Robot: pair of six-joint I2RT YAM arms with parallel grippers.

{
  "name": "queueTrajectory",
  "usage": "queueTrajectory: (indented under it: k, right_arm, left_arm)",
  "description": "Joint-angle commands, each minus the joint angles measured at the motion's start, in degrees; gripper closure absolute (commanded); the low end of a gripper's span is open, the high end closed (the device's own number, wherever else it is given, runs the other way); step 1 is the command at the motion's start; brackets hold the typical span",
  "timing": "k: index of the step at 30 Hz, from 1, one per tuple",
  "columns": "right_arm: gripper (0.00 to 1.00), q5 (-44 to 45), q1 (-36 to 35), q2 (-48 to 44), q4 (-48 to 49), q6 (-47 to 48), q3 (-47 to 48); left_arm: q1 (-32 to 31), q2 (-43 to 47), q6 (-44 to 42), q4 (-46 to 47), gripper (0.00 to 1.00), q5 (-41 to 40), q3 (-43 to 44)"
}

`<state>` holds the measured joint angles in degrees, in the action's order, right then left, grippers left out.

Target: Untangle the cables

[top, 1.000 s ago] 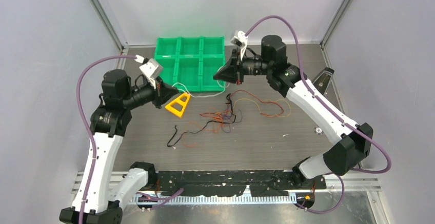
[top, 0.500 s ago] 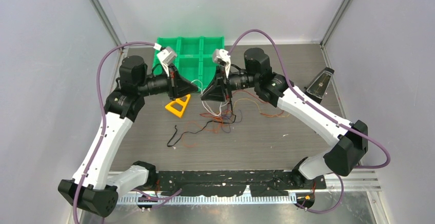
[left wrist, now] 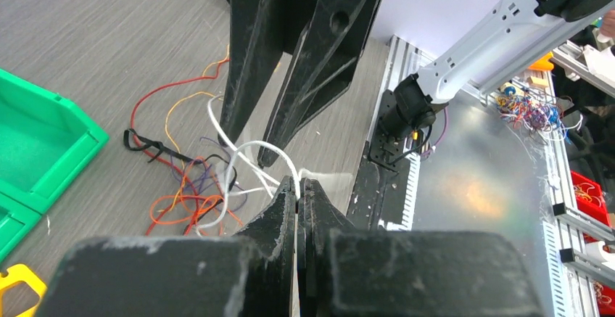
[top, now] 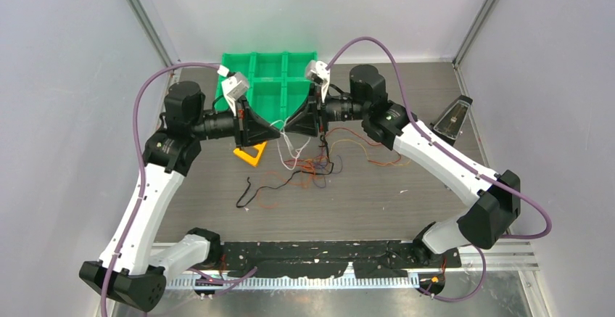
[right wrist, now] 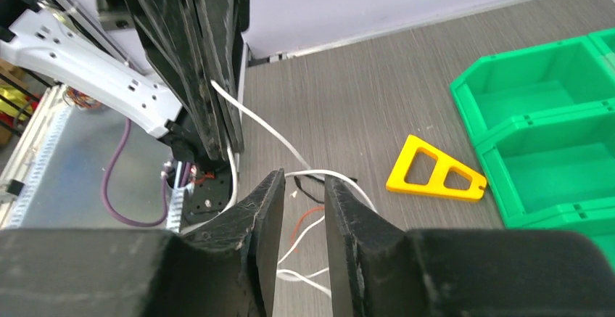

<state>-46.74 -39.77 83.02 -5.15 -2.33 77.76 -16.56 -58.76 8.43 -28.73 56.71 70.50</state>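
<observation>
at the table's (top: 406, 201) middle, just in front of the green tray (top: 270, 79):

item one, the cables (top: 312, 165). a loose clump of thin orange, red, black and purple wires, lying flat. one white cable (left wrist: 246, 150) hangs in the air at your two grippers, apart from the clump.

your left gripper (left wrist: 298, 183): fingers pressed together, pinching the white cable at the tips.

your right gripper (right wrist: 303, 179): fingers (right wrist: 341, 201) a little apart, the white cable crossing the gap.

item two, green tray: six compartments, the near ones partly hidden behind the grippers. the cables lie outside it.

item three, yellow triangle frame (top: 250, 156): flat on the table, near the tray.
</observation>
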Motion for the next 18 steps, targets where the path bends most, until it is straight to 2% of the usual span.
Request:
queueTrajectory:
  k: [1,3,9,11,18]
  right_arm:
    - [0.66,-2.9,0.3,-0.7,9.3,-7.4,-0.2]
    - [0.63,-2.4,0.2,-0.6,10.2,-8.1,-0.2]
    - [0.45,-2.4,0.2,0.2,10.3,-7.2,-0.5]
    - [0.43,-3.1,0.1,0.5,11.1,-7.5,-0.8]
    - [0.49,-3.0,-0.2,1.3,12.2,-7.2,-0.5]
  left_arm:
    - [-0.6,-0.7,-2.5,-1.8,1.00,3.5,2.1]
    - [-0.8,-1.2,-3.2,-2.6,1.00,4.4,2.3]
    - [-0.8,-2.2,-3.3,-2.6,1.00,5.3,4.0]
    - [-0.8,-2.9,-3.3,-2.5,1.00,5.6,4.6]
    - [-0.9,-4.2,-1.9,-1.2,1.00,9.1,5.7]
